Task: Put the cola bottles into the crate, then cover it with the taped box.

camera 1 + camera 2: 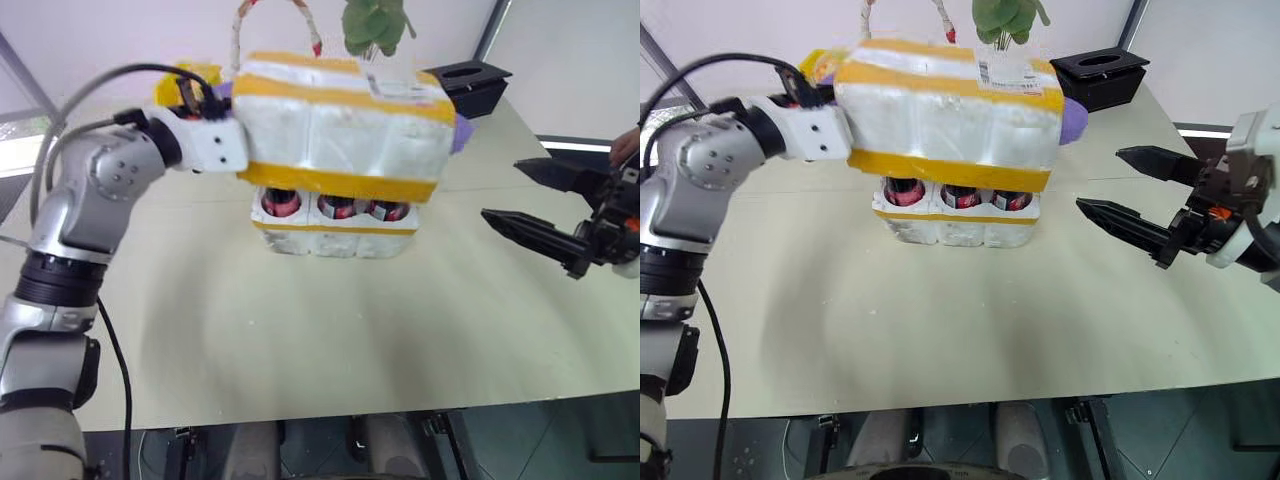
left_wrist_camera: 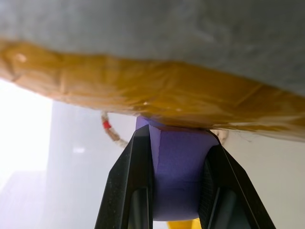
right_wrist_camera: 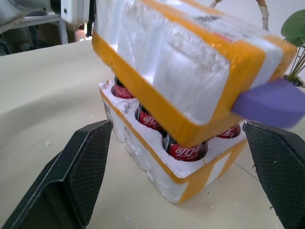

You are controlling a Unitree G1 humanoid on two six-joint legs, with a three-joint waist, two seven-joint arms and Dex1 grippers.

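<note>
Nearest to me, the table [image 1: 300, 340] lies bare and pale across the foreground. At its right side my right gripper [image 1: 540, 205] hangs level above the surface, its two black fingers [image 3: 81, 176] spread wide with nothing between them, pointing toward the centre and well apart from the foam pieces.

At mid-table stands the crate [image 1: 335, 238], a low white foam block with a yellow tape band. The cola bottles [image 1: 338, 207] sit in its wells; the head views show three red-labelled bottles along the near row, and the right wrist view shows another at the far corner. How many stand behind them I cannot tell.

Directly above the crate hangs the taped box [image 1: 345, 125], white foam with wide yellow bands and a white shipping label on top. It is tilted, its right end lower, and it overlaps the bottle tops without being seated on the crate. A purple flap [image 2: 178, 176] projects from each end. My left gripper [image 2: 176, 181] is closed on the left-hand flap, one black finger pressed to each face of it, and so carries the box.

Beyond the box I see a wicker handle [image 1: 240, 30], a leafy plant [image 1: 378, 22] and, far right, a black tissue box [image 1: 470, 85].
</note>
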